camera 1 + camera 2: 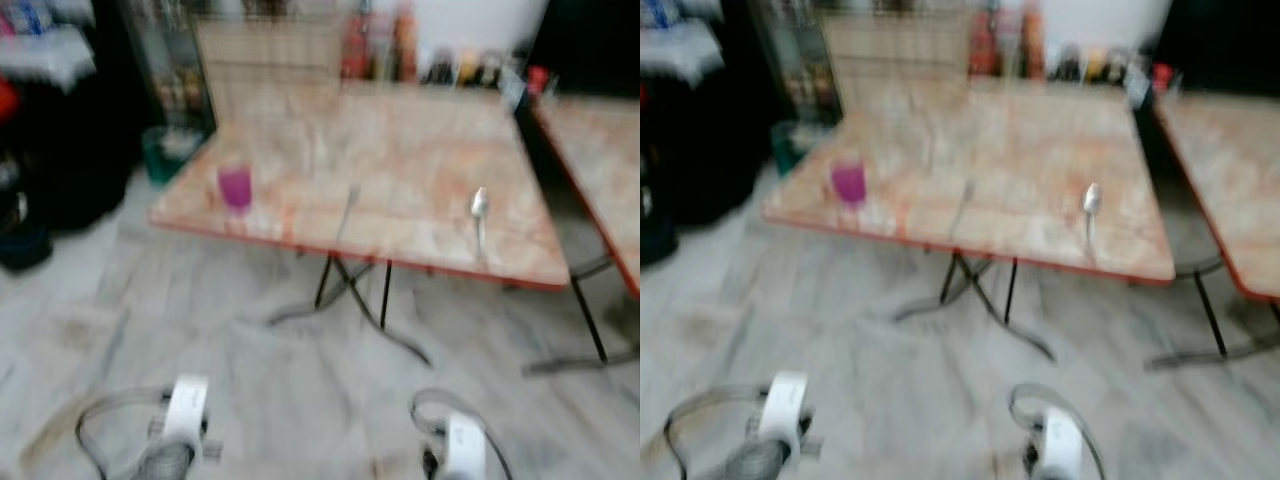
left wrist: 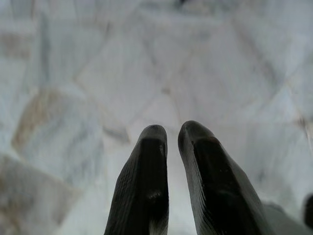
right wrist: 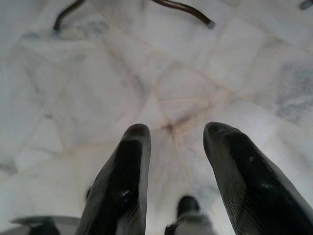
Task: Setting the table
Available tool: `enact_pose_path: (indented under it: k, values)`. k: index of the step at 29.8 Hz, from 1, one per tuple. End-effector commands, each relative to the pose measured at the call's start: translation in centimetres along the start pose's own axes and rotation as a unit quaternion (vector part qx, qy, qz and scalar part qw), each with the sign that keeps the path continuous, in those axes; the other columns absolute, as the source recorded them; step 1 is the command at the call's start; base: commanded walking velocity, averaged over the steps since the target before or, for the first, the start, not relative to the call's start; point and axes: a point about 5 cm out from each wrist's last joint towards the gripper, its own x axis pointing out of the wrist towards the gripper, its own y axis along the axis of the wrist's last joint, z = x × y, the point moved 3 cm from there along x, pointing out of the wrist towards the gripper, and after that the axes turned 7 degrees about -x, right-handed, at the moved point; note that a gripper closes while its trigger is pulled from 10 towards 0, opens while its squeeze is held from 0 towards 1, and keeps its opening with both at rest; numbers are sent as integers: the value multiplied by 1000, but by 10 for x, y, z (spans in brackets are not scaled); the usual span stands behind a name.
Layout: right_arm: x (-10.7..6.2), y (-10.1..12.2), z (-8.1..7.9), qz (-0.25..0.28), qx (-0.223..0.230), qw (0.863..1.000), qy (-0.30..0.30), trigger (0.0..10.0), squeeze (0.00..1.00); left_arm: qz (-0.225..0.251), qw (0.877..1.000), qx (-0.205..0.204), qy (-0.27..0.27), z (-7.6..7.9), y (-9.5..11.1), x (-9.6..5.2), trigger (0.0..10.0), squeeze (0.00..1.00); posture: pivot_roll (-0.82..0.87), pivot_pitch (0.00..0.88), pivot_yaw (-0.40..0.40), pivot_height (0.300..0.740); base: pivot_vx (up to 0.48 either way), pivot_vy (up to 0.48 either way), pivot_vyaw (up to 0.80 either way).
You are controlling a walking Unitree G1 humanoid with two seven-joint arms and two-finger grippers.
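Two grippers: both hang low over the floor (image 1: 300,400)
left gripper (image 2: 168,134): fingers nearly pressed together
right gripper (image 3: 176,134): spread, empty
table (image 1: 400,140): cup (image 1: 235,187) at 9 o'clock, spoon (image 1: 479,208) at 4

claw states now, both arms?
Left claw: nearly shut, only a slit between the fingers, holding nothing, over the floor.
Right claw: open, empty, over the floor.
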Motion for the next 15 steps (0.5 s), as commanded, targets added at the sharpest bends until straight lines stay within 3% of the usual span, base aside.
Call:
enact_pose_path:
  k: [1,15]
  values:
    - [-2,-6,17,-6,5,1000,-23,10000,0,12,1000,15,-18,13,11,3,10000,0,63,0,13,736,341,0,0]
    - [-2,-5,20,-3,7,1000,-28,10000,0,-3,999,22,-27,15,2,2,10000,0,62,0,5,736,336,0,0]
